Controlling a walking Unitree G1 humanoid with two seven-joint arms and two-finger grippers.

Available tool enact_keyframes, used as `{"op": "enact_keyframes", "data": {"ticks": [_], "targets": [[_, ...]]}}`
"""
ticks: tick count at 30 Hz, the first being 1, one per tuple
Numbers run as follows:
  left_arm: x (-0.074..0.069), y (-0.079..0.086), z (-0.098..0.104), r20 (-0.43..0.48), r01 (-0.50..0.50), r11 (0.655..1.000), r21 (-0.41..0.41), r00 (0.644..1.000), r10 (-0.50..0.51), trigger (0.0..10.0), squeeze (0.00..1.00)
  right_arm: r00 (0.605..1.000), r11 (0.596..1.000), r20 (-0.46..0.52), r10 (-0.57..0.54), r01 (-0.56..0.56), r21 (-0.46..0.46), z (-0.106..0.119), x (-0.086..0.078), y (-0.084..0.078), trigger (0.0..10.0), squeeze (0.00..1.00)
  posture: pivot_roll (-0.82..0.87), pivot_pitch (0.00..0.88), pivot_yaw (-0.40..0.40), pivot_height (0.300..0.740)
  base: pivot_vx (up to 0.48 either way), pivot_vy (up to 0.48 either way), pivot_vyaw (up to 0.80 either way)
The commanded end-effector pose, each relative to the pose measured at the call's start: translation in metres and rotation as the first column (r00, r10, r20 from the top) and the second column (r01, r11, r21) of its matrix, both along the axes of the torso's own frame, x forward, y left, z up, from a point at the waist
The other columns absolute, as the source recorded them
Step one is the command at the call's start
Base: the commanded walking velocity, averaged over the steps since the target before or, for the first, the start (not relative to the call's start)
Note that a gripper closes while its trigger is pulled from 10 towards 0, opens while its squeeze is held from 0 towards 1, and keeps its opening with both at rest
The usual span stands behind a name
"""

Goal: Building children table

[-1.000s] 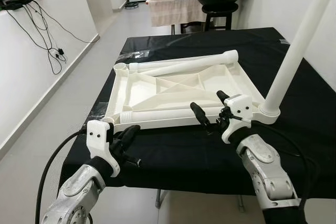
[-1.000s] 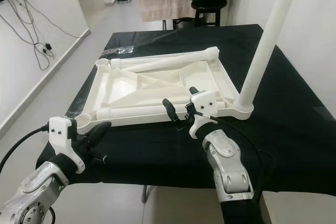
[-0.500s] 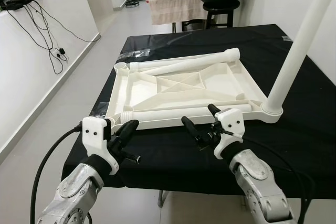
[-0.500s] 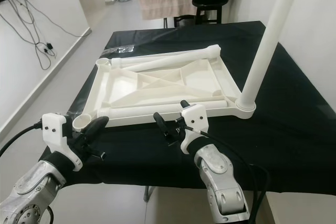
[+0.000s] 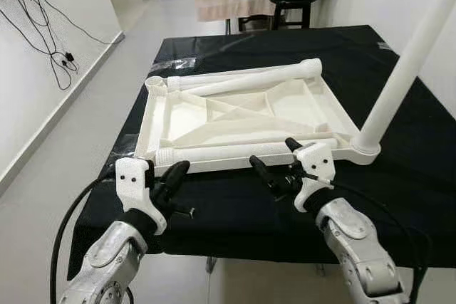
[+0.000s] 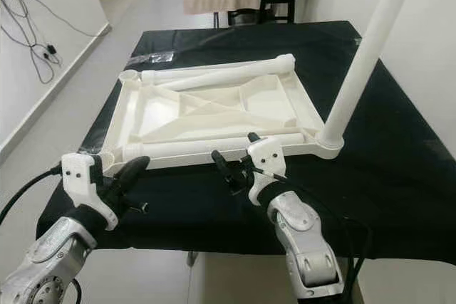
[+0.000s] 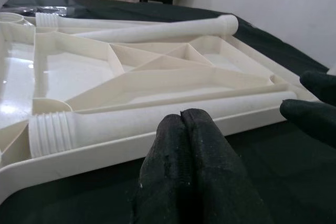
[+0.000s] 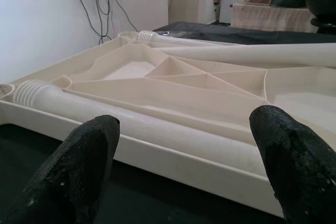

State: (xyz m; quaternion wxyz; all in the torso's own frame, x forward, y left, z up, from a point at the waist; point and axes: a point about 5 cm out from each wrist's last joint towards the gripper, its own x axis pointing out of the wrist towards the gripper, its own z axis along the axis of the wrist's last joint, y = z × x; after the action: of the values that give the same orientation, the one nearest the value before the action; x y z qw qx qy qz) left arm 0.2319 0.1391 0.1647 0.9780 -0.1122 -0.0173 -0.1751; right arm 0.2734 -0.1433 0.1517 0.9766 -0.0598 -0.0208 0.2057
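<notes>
White plastic everywhere: looking down at an upside-down top (image 5: 235,115) lying flat on the black worktop (image 5: 235,208). Seeing one leg (image 5: 399,83) already standing up in the near right corner. Seeing a second leg (image 5: 228,153) lying loose inside the top along its near edge, and a third leg (image 5: 246,77) lying along the far edge.

Pulling the right gripper (image 5: 276,159) back a bit and over to the left since a second ago, now hovering just in front of the second leg. Keeping its fingers wide apart, holding nothing. Probably lining up to grab that leg, so likely starting on the next corner. Keeping the left gripper (image 5: 177,171) near the front left corner, much as before, fingers pressed together, holding nothing.

Noticing a stool (image 5: 293,1) behind and cables (image 5: 43,30) on the left wall, all well away. Minding the low rim (image 5: 242,166) of the top, standing between the fingers and the second leg, and the tall leg close on the right.
</notes>
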Motion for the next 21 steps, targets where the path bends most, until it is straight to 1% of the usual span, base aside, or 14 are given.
{"op": "enact_keyframes", "data": {"ticks": [1,5,9,14,21], "targets": [[-0.0010,0.0020,-0.0024,-0.008,-0.018,1.000,0.011,1.000,0.018,10.0,0.00,1.000,1.000,-0.012,-0.005,0.005,0.005,-0.0002,-0.0013,-0.0047,10.0,0.00,-0.06,0.072,0.028,0.740,0.000,0.000,0.00],[-0.0008,-0.0002,-0.0010,-0.003,-0.022,1.000,0.003,1.000,0.022,10.0,0.00,1.000,1.000,-0.010,-0.014,0.014,-0.018,0.0006,0.0008,-0.0102,10.0,0.00,-0.05,0.081,0.014,0.740,0.000,0.000,0.00],[-0.0018,-0.0004,-0.0011,-0.003,-0.023,1.000,0.002,1.000,0.023,10.0,0.00,1.000,1.000,-0.007,-0.014,0.014,-0.020,0.0011,0.0025,-0.0106,10.0,0.00,-0.05,0.082,0.012,0.740,0.000,0.000,0.00],[-0.0020,0.0005,-0.0033,-0.007,-0.008,1.000,0.007,1.000,0.008,10.0,0.00,1.000,1.000,0.002,-0.011,0.011,0.007,0.0000,0.0020,-0.0081,10.0,0.00,-0.05,0.087,0.022,0.740,0.000,0.000,0.00],[-0.0002,0.0007,-0.0038,-0.009,0.004,1.000,0.014,1.000,-0.004,10.0,0.00,1.000,1.000,0.010,-0.016,0.015,0.015,0.0005,0.0020,-0.0076,10.0,0.00,-0.06,0.087,0.031,0.740,0.000,0.000,0.00]]}}
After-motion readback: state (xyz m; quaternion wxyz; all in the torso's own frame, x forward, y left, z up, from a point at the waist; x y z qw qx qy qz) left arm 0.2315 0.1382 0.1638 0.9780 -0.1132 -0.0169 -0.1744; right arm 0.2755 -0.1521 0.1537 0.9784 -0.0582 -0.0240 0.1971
